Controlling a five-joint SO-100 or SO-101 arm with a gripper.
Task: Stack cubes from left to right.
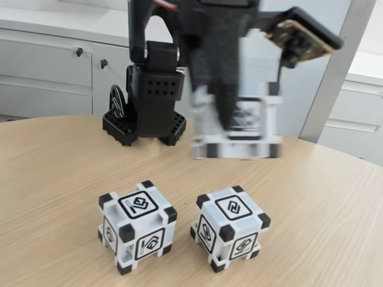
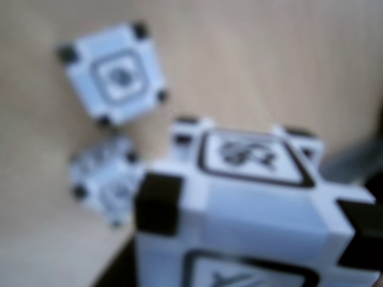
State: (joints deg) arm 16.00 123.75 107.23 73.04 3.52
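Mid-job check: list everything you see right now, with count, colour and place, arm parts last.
White translucent plastic cubes with black corner blocks: three. Two sit apart on the table in the fixed view, left cube and right cube; the lifted cube is blurred, off the table behind them.
Round wooden table: one, light brown, under everything.
White cabinets: behind the table, black knobs.
Black arm base: one, at the table's far edge.
Gripper: black, shut on the lifted cube.

Blurred near cube (image 2: 251,209), two cubes (image 2: 116,75) beyond
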